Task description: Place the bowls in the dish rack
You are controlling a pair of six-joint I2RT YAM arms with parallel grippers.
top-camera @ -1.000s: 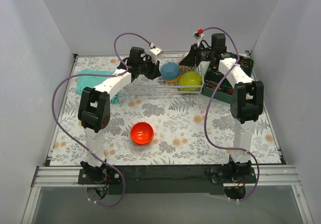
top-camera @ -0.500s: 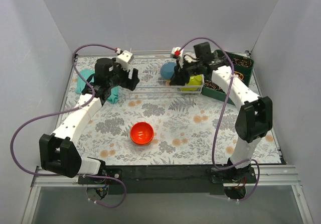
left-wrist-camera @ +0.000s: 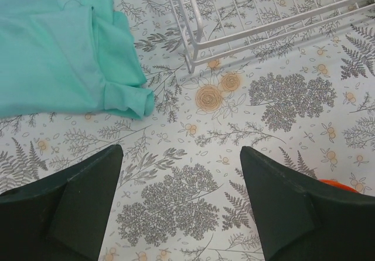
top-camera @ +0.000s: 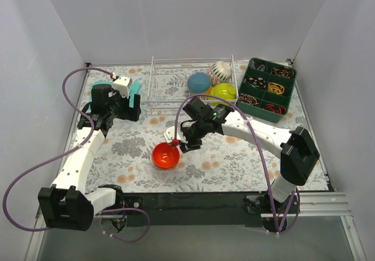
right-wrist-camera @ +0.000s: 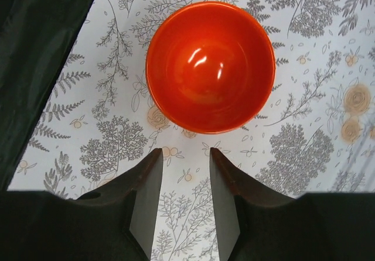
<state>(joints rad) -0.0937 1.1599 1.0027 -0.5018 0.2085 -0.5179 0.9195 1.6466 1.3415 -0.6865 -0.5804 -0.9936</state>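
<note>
A second ago both my claws were up at the dish rack [top-camera: 170,91]. Now my left claw [left-wrist-camera: 180,155] has drawn back from it and hangs spread wide and empty over the tabletop [left-wrist-camera: 281,97]. The rack's corner lies ahead of it and the teal cloth [left-wrist-camera: 53,50] ahead to its left.

My right claw [right-wrist-camera: 186,155] has swung down to the red-orange bowl [right-wrist-camera: 211,68], which sits upright just ahead of its tips. The jaws are parted, with nothing between them and not touching the bowl.

The blue bowl [top-camera: 199,82], the lime-green bowl [top-camera: 224,91] and a pale patterned one [top-camera: 221,69] already sit in the rack, well beyond my right claw. I judge this red-orange one is next to be picked up.
</note>
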